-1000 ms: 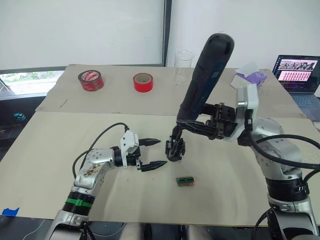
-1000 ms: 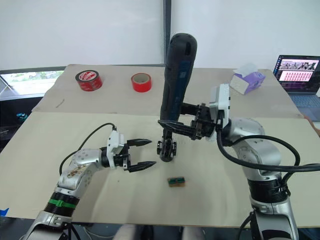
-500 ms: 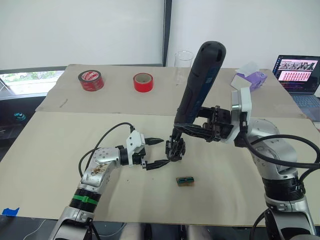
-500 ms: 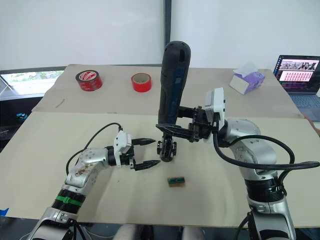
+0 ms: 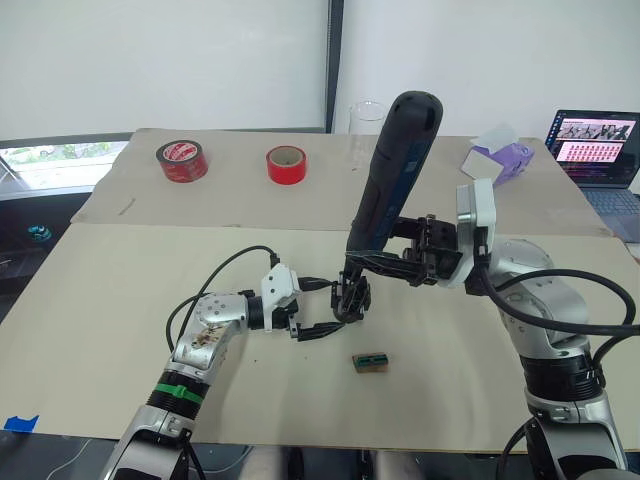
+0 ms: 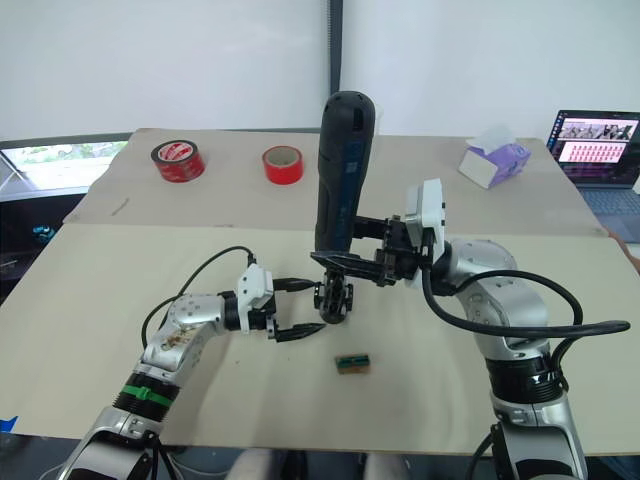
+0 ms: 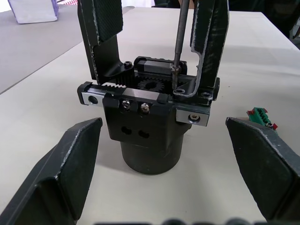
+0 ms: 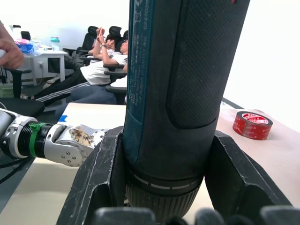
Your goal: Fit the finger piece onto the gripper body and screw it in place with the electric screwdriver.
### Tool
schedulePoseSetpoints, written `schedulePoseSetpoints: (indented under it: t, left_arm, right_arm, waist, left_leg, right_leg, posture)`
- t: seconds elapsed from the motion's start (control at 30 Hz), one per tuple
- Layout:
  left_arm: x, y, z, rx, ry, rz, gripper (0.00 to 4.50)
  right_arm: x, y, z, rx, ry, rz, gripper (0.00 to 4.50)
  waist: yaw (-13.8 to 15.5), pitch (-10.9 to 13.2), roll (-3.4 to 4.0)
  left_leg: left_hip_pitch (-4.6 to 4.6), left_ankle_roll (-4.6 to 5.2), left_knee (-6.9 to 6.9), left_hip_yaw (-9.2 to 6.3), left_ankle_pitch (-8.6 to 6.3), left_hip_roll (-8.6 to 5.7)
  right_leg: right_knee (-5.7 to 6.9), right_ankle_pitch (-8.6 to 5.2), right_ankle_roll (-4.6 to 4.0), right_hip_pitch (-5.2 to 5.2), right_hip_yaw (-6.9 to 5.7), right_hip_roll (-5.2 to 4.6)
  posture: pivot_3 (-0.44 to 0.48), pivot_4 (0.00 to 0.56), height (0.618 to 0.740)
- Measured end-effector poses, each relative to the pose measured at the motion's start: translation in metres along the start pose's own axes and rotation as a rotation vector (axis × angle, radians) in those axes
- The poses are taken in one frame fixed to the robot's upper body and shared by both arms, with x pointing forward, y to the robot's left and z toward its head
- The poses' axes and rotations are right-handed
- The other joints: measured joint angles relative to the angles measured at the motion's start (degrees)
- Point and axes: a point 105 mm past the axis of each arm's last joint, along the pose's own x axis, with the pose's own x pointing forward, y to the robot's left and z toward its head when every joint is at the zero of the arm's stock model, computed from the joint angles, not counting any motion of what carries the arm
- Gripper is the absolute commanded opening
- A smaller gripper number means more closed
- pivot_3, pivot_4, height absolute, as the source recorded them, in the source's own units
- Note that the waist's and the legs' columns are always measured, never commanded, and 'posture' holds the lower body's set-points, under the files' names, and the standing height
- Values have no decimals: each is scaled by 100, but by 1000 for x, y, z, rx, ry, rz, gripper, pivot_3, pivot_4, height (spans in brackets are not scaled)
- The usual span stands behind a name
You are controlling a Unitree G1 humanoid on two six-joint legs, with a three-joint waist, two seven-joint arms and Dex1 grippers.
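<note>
The black gripper body (image 7: pixel 147 129) stands upright on the tan table (image 5: pixel 130 290), with two black upright fingers on top. I cannot tell which of the two is the finger piece. My left gripper (image 5: pixel 331 305) is open, and its fingers (image 7: pixel 70 164) lie on either side of the body without touching it. My right gripper (image 5: pixel 375 258) is shut on the big black electric screwdriver (image 5: pixel 396 165), holding it nearly upright above the body. The thin bit (image 7: pixel 180 37) reaches down to a screw at the base of one upright finger (image 7: pixel 208 44).
A small green-brown block (image 5: pixel 371 362) lies just in front of the body. Two red tape rolls (image 5: pixel 181 160) (image 5: pixel 286 164), a glass beaker (image 5: pixel 368 118), a tissue box (image 5: pixel 502 152) and a laptop (image 5: pixel 595 145) sit at the back. Seated people (image 8: pixel 101 65) show behind the table.
My left gripper has moved right, up to the gripper body, so that its open fingers now lie on either side of it. The screwdriver has shifted slightly left and stands a little straighter.
</note>
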Motion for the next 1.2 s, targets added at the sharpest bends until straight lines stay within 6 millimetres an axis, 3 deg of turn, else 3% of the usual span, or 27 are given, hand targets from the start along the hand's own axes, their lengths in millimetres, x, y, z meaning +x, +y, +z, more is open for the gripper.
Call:
schedulePoseSetpoints:
  t: [1.2]
  left_arm:
    - [5, -2, -2, -38, 6, -7, 4500]
  right_arm:
    - [0, 0, -1, 7, 4, 2, 1934]
  waist:
    - [0, 0, 0]
  left_leg:
    - [0, 3, 0, 0, -2, 0]
  right_leg:
    - [0, 0, 0, 0, 0, 0]
  posture:
    - [0, 150, 740]
